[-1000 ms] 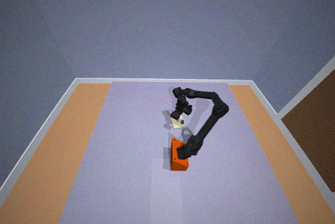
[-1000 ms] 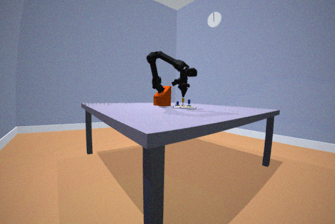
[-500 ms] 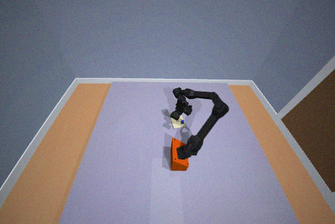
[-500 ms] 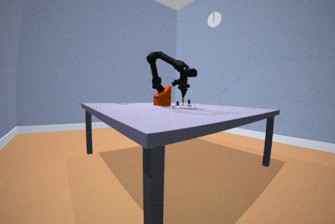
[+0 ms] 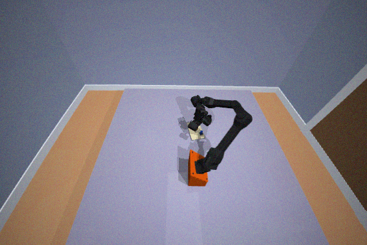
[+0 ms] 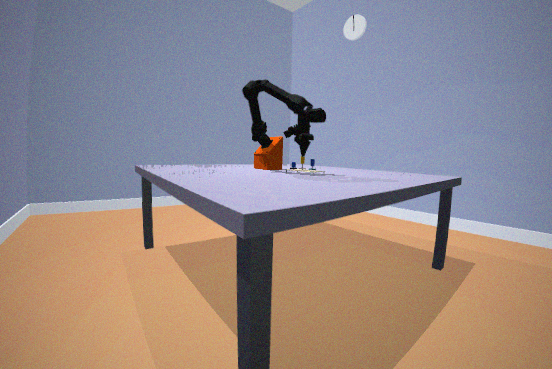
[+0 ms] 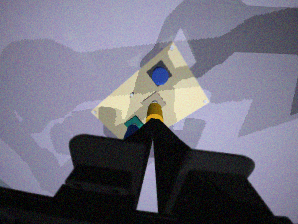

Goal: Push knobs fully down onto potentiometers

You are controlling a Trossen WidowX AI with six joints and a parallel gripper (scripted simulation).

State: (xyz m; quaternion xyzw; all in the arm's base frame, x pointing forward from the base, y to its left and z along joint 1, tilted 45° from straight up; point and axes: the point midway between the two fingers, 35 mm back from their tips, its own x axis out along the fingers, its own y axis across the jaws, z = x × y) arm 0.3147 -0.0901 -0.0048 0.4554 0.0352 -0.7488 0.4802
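Note:
The pale yellow circuit board (image 5: 195, 135) (image 7: 192, 98) stands low on the table. A yellow knob (image 6: 302, 160) (image 7: 155, 113) stands high on its shaft in the middle, above a grey potentiometer; bare shaft shows below it. A blue knob (image 5: 201, 133) (image 6: 293, 165) (image 7: 160, 76) sits low on a dark potentiometer. A dark blue knob (image 6: 312, 162) (image 7: 132, 131), partly hidden by a finger in the wrist view, stands higher above a teal potentiometer (image 7: 134, 121). My gripper (image 6: 303, 155) (image 7: 154, 122) is shut and empty, pointing down, its tips at the yellow knob's top; whether they touch is unclear.
The orange arm base (image 5: 197, 172) (image 6: 268, 155) stands on the table close to the board. The dark blue knob rises close beside my fingers. Arm shadows fall across the board and the lilac table (image 5: 143, 169) (image 6: 225, 190).

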